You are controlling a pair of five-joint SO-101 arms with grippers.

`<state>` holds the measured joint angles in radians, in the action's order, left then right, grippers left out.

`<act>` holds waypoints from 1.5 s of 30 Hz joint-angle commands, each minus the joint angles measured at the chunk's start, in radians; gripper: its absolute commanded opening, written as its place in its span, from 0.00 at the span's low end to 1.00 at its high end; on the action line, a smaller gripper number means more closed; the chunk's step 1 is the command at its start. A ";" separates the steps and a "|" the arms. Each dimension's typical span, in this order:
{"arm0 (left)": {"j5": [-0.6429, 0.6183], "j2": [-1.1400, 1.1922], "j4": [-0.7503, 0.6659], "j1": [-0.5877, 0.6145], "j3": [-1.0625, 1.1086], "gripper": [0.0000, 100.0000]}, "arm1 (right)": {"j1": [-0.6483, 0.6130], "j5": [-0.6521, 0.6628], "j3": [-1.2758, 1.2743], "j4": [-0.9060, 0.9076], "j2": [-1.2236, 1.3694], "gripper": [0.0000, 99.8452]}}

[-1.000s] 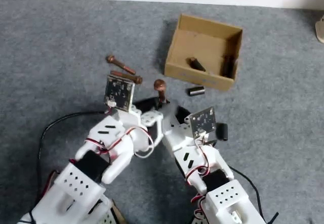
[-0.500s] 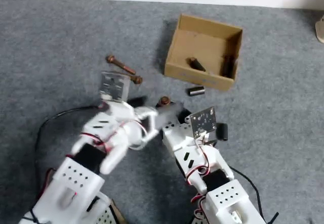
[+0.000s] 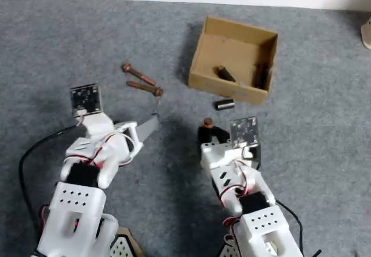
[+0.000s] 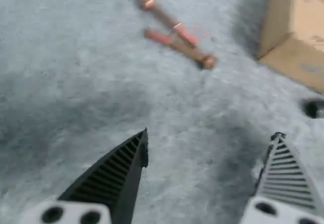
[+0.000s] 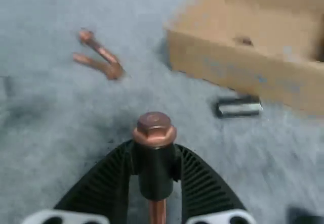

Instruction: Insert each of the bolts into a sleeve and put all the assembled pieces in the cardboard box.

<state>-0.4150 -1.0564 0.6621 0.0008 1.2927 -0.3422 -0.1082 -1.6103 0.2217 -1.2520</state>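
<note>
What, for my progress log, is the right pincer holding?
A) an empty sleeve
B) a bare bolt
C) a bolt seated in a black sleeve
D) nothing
C: the right pincer grips a black sleeve with the copper bolt head poking out of it.

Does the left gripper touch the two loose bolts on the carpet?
Apart. The left wrist view shows a wide stretch of bare carpet between the left gripper and the loose bolts.
</note>
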 commanded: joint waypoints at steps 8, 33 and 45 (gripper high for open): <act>0.009 -0.004 -0.187 0.027 0.091 0.34 | 0.093 -0.017 0.228 0.104 -0.008 0.00; 0.011 0.005 -0.190 0.027 0.096 0.34 | 0.298 0.051 1.170 0.102 1.084 0.00; 0.066 0.005 -0.192 0.021 0.114 0.34 | 0.323 0.052 1.583 0.102 1.463 0.00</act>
<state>-0.3598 -1.0549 0.4918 0.0192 1.4124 -0.0476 -0.0729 -0.1711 0.3261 0.1857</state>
